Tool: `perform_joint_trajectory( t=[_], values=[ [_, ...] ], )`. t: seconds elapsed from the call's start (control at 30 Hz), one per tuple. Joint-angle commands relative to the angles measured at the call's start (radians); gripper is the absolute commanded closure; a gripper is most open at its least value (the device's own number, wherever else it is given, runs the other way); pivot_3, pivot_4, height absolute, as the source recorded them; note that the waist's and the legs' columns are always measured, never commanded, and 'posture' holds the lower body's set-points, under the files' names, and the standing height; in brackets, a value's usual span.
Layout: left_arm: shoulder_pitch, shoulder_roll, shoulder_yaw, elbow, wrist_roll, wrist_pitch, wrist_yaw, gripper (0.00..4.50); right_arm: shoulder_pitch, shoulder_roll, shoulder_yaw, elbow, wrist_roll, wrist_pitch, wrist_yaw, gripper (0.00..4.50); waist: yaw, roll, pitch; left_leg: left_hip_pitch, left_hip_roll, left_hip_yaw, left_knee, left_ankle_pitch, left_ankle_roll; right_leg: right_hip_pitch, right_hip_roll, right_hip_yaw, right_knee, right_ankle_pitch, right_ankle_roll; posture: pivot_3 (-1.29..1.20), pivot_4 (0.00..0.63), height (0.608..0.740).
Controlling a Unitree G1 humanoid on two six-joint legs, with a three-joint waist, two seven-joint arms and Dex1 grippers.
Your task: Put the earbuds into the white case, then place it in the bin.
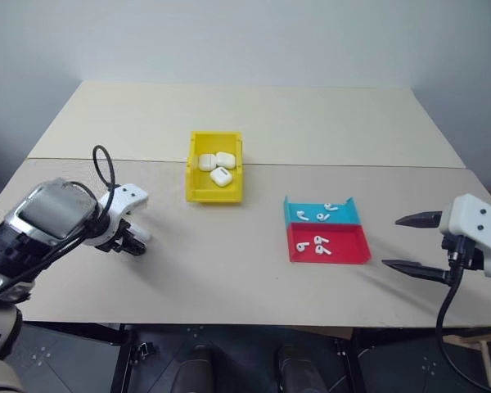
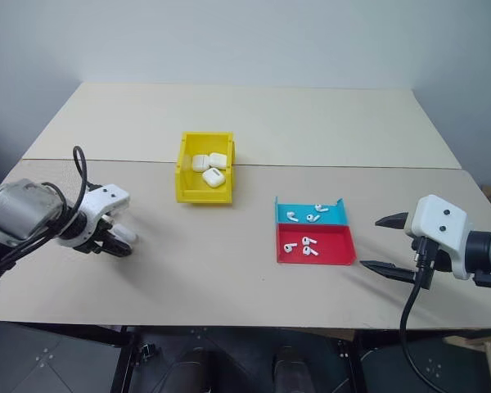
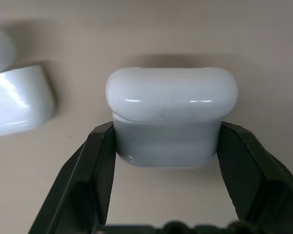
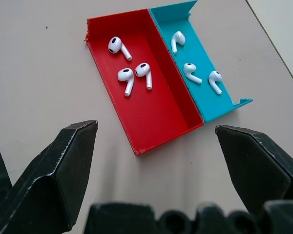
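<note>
L gripper (image 3: pixel 166 146) is clamping the white case (image 3: pixel 171 114) at table's (image 1: pixel 229 270) 9 o'clock, ready for loading. R gripper (image 4: pixel 156 146) is waiting wide open, empty, facing 6 earbuds (image 4: pixel 127 78) at tray (image 4: pixel 151 112).

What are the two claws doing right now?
Left gripper: jaws closed on a white case.
Right gripper: jaws open, holding nothing.

A shallow tray (image 4: pixel 151 122) (1 half red, 1 blue) sits on the beige table (image 1: pixel 229 270).
</note>
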Motion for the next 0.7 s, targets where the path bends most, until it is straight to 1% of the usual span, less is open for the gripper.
perform_joint_trajectory(
  t=[0.03,0.1,0.2,0.23,0.3,0.37,0.4,0.43,0.53,0.63,0.7],
  values=[
    [0.006,0.060,0.174,-0.144,-0.031,-0.065,-0.035,1.72,-0.025,-0.013,-0.048,-0.017,0.012,0.007,-0.010,0.00,0.001,0.000,0.000,-0.001,0.000,0.000,0.000,0.000,0.000,0.000,0.000,0.000,0.000,0.000,0.000,0.00,0.150,0.740],
    [0.007,0.050,0.287,-0.200,-0.097,-0.036,-0.067,1.72,-0.037,-0.010,-0.055,-0.014,0.016,0.000,-0.009,0.00,0.001,0.000,0.000,-0.001,0.000,0.000,0.001,0.000,0.000,0.000,0.000,0.000,0.000,0.000,0.000,0.00,0.150,0.740],
    [0.059,-0.037,0.516,-0.301,-0.206,-0.046,-0.077,1.72,-0.074,0.000,-0.058,-0.014,0.031,-0.014,-0.014,0.00,0.003,0.000,0.000,-0.001,0.000,0.000,0.001,0.000,0.000,0.000,0.000,0.000,0.000,0.000,0.000,0.00,0.150,0.740],
    [0.097,-0.112,0.602,-0.344,-0.225,-0.080,-0.041,1.72,-0.090,0.002,-0.052,-0.015,0.030,-0.017,-0.020,0.00,0.003,0.000,0.000,0.000,0.000,0.000,0.000,0.000,0.000,0.000,0.000,-0.001,0.000,0.000,0.000,0.00,0.150,0.740],
    [0.157,-0.263,0.695,-0.412,-0.221,-0.110,0.066,1.72,-0.113,-0.010,-0.040,-0.022,0.033,-0.001,-0.023,0.00,0.003,0.002,-0.001,0.001,0.000,0.000,0.001,0.000,0.000,0.002,-0.001,-0.001,0.000,0.000,0.001,0.00,0.150,0.740],
    [0.228,-0.390,0.698,-0.467,-0.166,-0.182,0.183,1.72,-0.125,-0.060,-0.020,-0.030,0.031,0.059,-0.012,0.00,0.003,0.003,-0.002,0.001,0.000,-0.001,0.002,0.000,0.000,0.002,-0.001,-0.001,0.001,0.000,0.001,0.00,0.150,0.740],
    [0.276,-0.446,0.703,-0.496,-0.150,-0.264,0.205,1.72,-0.131,-0.088,-0.009,-0.033,0.032,0.083,0.001,0.00,0.002,0.003,-0.002,0.001,0.000,-0.001,0.002,0.000,0.000,0.002,-0.001,0.000,0.001,0.001,0.001,0.00,0.150,0.740],
    [0.337,-0.510,0.704,-0.523,-0.129,-0.405,0.207,1.72,-0.141,-0.119,0.002,-0.036,0.042,0.111,0.016,0.00,0.001,0.003,-0.002,0.001,0.000,0.000,0.002,0.000,0.000,0.002,-0.001,0.000,0.000,0.001,0.001,0.00,0.150,0.740],
    [0.468,-0.621,0.662,-0.520,-0.082,-0.699,0.164,1.72,-0.185,-0.197,0.050,-0.037,0.071,0.142,0.074,0.00,-0.006,0.003,-0.002,0.001,0.000,0.001,0.002,0.000,0.000,0.001,-0.001,0.001,0.000,0.001,0.000,0.00,0.150,0.740],
    [0.563,-0.680,0.623,-0.452,-0.063,-0.928,0.071,1.72,-0.280,-0.245,0.173,-0.036,0.062,0.167,0.088,0.00,-0.001,0.004,-0.003,0.002,0.000,0.001,0.002,0.000,0.000,0.002,-0.001,0.001,0.000,0.002,0.000,0.00,0.150,0.740],
    [0.621,-0.805,0.630,-0.358,-0.065,-1.187,0.027,1.72,-0.377,-0.248,0.298,-0.046,0.032,0.206,0.076,0.00,-0.002,0.008,-0.005,0.004,0.000,0.002,0.002,0.000,0.000,0.004,-0.001,0.001,-0.001,0.002,0.000,0.00,0.150,0.740]
  ],
)
